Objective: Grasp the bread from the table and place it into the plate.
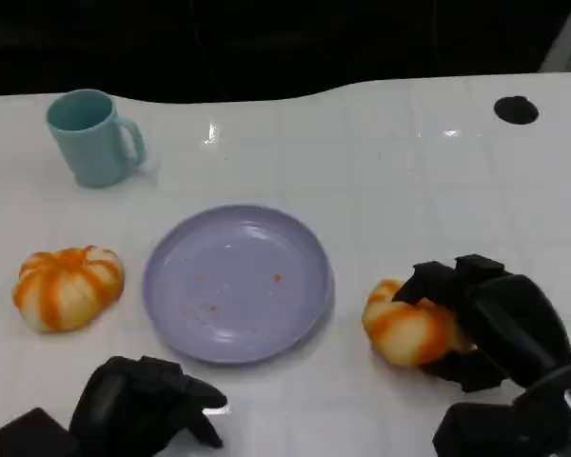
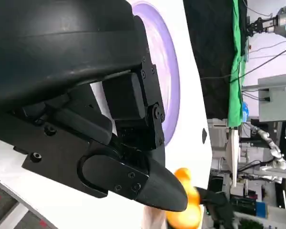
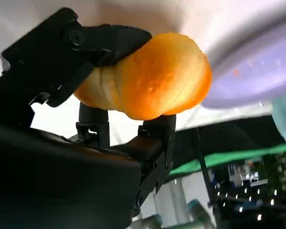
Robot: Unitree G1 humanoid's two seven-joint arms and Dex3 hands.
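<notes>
An orange-and-white bread roll [image 1: 406, 328] lies right of the lilac plate [image 1: 236, 282], and my right hand [image 1: 485, 319] grips it with fingers around its top and underside. The right wrist view shows the roll [image 3: 152, 78] clamped between black fingers [image 3: 105, 40], with the plate's rim [image 3: 257, 76] just beyond. A second, rounder orange-striped bread [image 1: 67, 286] sits left of the plate. My left hand [image 1: 143, 405] rests low at the front left, fingers curled in and holding nothing. The left wrist view shows that hand's shell [image 2: 76, 95], the plate [image 2: 167, 71] and the held roll [image 2: 186, 205] beyond.
A teal mug [image 1: 90, 138] stands at the back left of the white table [image 1: 438, 181]. A small black round mark [image 1: 516, 109] sits at the back right. The plate carries a few crumbs. The table's far edge borders a dark background.
</notes>
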